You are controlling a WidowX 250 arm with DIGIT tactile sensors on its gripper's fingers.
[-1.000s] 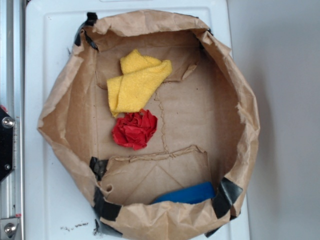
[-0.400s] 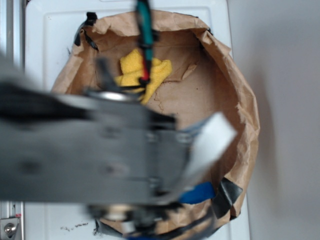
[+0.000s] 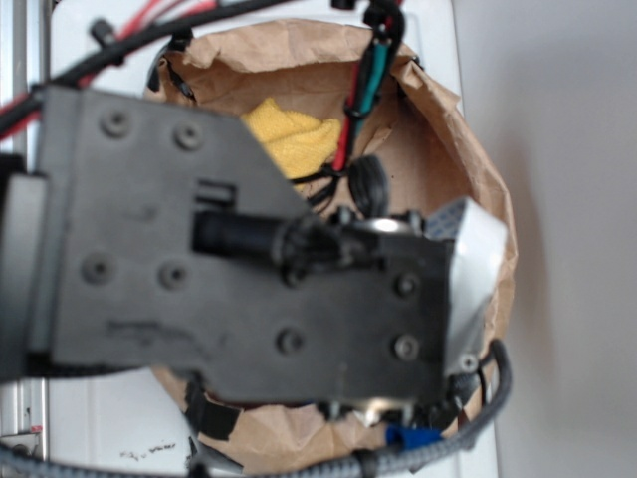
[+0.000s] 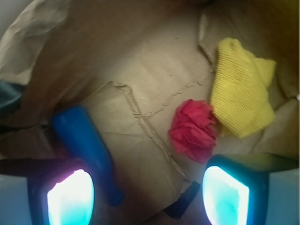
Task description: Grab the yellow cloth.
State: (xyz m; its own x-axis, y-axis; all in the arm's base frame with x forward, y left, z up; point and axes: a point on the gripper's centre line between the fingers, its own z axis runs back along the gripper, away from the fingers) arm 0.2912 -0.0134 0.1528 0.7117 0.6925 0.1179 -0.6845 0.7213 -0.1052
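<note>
So the yellow cloth (image 4: pixel 241 91) is a soft, fuzzy rag, folded over on itself in a loose heap. I'd guess it weighs next to nothing and will just squash and drape when pinched, so no worry about breaking it; the risk is more that it slides out if only a thin edge gets caught. Best bet looks like pinching the thick folded middle, or the raised ridge along the fold, not the flat corner.

It's lying on the floor of the brown paper bag (image 4: pixel 140 56), toward the far right in the wrist view, with the red cloth ball (image 4: pixel 194 130) just beside its near edge, maybe touching. A blue object (image 4: pixel 86 145) sits well apart on the left.

The gripper (image 4: pixel 147 194) hangs above the bag floor with its fingers (image 4: pixel 225 194) spread wide and nothing between them. The cloth is ahead and to the right of the gap, so it isn't lined up yet
</note>
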